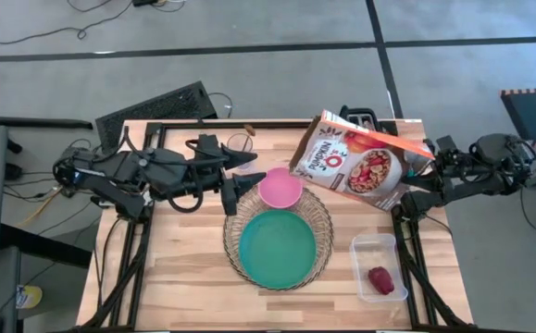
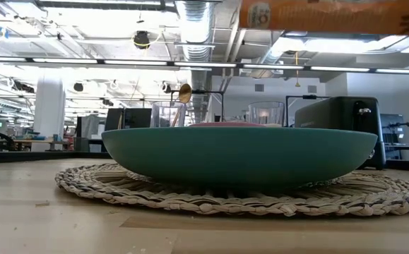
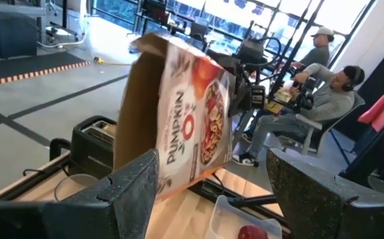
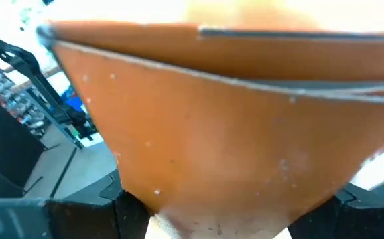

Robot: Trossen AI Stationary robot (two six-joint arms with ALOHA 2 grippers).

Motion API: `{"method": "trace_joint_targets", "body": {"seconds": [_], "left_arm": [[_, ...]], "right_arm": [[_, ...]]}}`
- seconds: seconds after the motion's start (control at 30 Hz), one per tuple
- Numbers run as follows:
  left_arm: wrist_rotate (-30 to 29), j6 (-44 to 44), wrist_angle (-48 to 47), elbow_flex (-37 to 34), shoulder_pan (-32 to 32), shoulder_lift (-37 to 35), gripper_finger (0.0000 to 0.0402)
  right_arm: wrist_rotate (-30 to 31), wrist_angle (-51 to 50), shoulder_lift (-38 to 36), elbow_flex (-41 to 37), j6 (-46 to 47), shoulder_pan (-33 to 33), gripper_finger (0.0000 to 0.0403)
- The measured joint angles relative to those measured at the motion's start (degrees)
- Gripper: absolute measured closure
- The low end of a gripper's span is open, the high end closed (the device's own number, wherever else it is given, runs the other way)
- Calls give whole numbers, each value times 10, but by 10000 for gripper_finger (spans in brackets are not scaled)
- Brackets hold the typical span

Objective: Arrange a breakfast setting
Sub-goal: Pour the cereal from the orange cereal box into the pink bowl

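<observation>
1. The wooden table (image 1: 193, 277) is carrying the whole setting, with the left arm reaching in from one side and the right arm from the other.
2. The cereal box (image 1: 360, 163) is hanging tilted in the air, its open end pointing sideways toward the pink bowl (image 1: 280, 188); the right gripper (image 1: 422, 188) is clamping the box's bottom end, its jaws spread wide around the cardboard.
3. The round woven charger (image 1: 321, 215) is lying flat near the table's middle, and the teal plate (image 1: 277, 248) is sitting on it, covering most of it.
4. The black toaster (image 2: 338, 118) is standing at the table's far side, behind the plate in the low view.
5. The left gripper (image 1: 240, 190) is hovering just beside the pink bowl, jaws standing fairly wide apart with nothing between them.
6. The pink bowl is resting on the far rim of the charger, touching the teal plate's edge.
7. The clear plastic tub (image 1: 377, 266) is sitting on the right of the charger, well apart from it.
8. The dark red fruit (image 1: 381, 278) is lying inside that tub.
9. Two seated people (image 3: 314, 79) are showing in the room beyond the table.
</observation>
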Motion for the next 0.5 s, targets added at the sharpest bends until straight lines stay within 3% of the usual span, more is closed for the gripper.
{"method": "trace_joint_targets", "body": {"seconds": [0.5], "left_arm": [[4, 6, 1, 0, 6, 11, 140]], "right_arm": [[-1, -4, 2, -82, 16, 0, 113]]}}
